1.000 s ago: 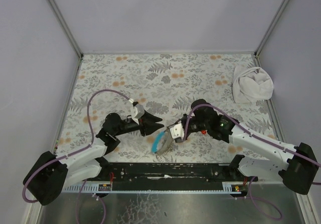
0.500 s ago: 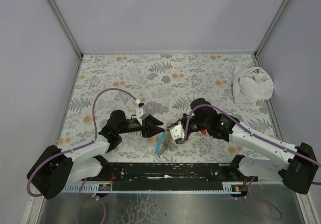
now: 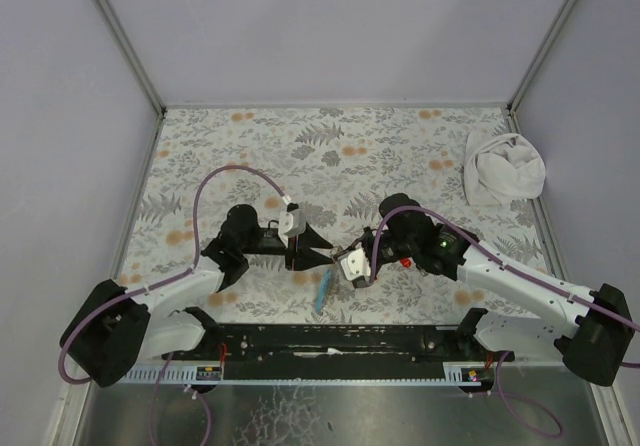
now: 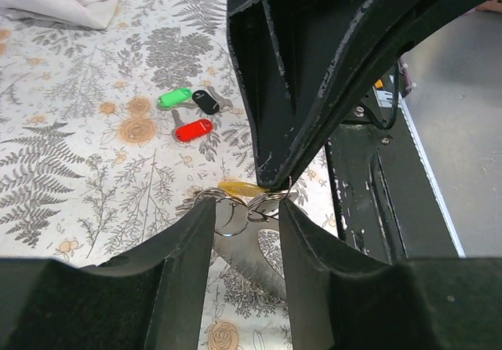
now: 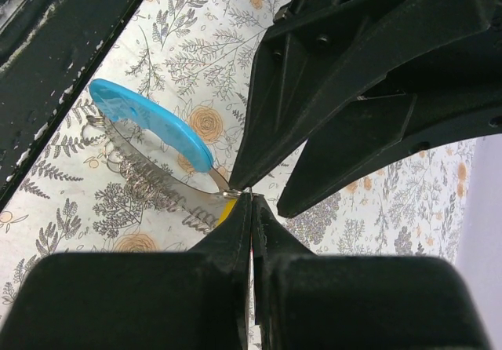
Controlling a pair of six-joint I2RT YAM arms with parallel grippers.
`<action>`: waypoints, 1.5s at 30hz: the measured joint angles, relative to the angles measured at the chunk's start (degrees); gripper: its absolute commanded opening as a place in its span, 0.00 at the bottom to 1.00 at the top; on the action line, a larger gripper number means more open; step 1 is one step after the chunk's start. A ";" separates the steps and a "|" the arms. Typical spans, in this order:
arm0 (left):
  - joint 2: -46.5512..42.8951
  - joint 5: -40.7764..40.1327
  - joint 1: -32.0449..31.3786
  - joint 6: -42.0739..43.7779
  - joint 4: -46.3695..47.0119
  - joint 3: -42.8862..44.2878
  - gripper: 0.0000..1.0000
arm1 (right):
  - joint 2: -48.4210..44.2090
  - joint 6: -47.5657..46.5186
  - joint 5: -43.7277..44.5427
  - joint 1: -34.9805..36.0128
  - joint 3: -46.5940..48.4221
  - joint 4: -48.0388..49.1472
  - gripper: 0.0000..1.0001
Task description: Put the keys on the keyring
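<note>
Both hands are held well above the near middle of the bench [image 3: 400, 146] and point at each other. The left arm [image 3: 190, 286] comes from the near left corner, bends at the elbow and stretches to the right. The right arm [image 3: 520, 281] comes from the near right corner and stretches to the left. The 2 hands meet tip to tip.

The left hand [image 3: 322, 249] is spread apart. In its wrist view its 2 fingers [image 4: 180, 271] stand on either side of the pointed tip of the right hand [image 4: 271, 181], with a gap between them, and they hold nothing.

The right hand has its fingers pressed together on the grey end of the keyring [image 5: 149, 121]. The blue part of the hoop runs away to the left in the right wrist view. From the top camera the hoop looks thin and edge-on, just near of the 2 hands. Small metal rings [image 4: 227, 213] hang at the pinched end. The tan-yellow key [image 4: 239, 187] is just beside the right fingertips; I cannot tell if it is pinched too, or if it is threaded on the hoop.

The other 3 keys lie flat on the bench, apart from the keyring: the green key [image 4: 175, 97] and the black key [image 4: 205, 101] touching side by side, the red key [image 4: 194, 130] near them. A white cloth [image 3: 503, 169] lies at the far right.
</note>
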 measured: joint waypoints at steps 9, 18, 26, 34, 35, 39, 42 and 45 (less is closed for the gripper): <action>2.34 5.68 0.07 2.21 -2.95 1.88 0.17 | 0.11 -0.15 0.04 0.02 0.04 -0.07 0.00; 2.71 6.47 0.37 3.08 -4.42 2.43 0.00 | 0.15 0.02 0.22 0.22 0.04 -0.17 0.00; 1.09 3.02 0.35 3.56 -6.08 2.47 0.00 | -1.14 2.19 3.43 0.46 -0.09 -0.63 0.00; -1.51 -4.02 -0.04 1.62 -6.34 2.45 0.00 | -3.43 9.68 6.75 0.44 -1.07 0.83 0.00; -1.77 -4.70 -0.04 1.42 -6.36 2.38 0.00 | -3.37 10.58 7.17 0.44 -1.07 1.14 0.00; -2.93 -6.75 -0.07 0.70 -6.29 1.60 0.00 | -2.64 14.43 7.76 0.44 -1.20 2.86 0.21; -3.28 -8.20 0.00 0.72 -6.34 0.96 0.00 | -2.14 17.57 7.61 0.44 -1.66 3.69 0.32; -3.34 -9.22 0.00 0.83 -6.38 0.74 0.00 | -2.16 19.76 7.56 0.44 -2.25 3.96 0.45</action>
